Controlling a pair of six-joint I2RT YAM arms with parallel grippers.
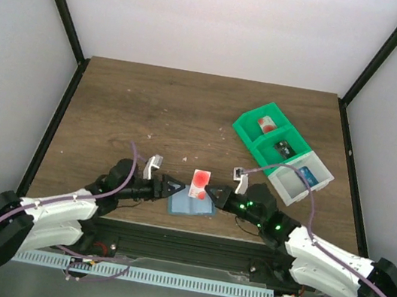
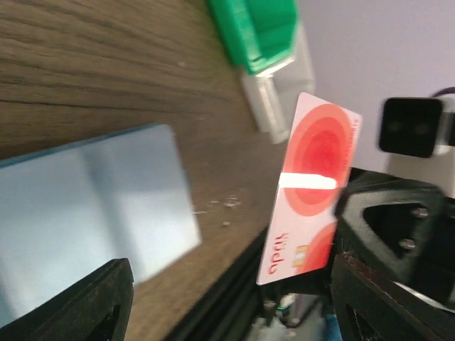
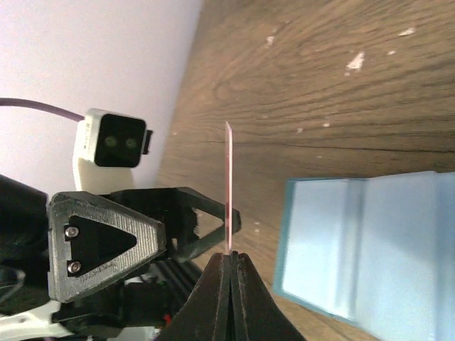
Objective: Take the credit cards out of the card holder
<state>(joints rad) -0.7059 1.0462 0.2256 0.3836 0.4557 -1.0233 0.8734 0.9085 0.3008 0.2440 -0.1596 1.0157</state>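
Card broadside to left wrist, edgewise to right, tight in right jaws; left jaws apart.

Pinkish-red credit card upright, aloft near the open light-blue card holder.

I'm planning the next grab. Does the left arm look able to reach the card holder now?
Probably not: the left fingers are open just beside the card holder, but the right fingers hold the card in the way.
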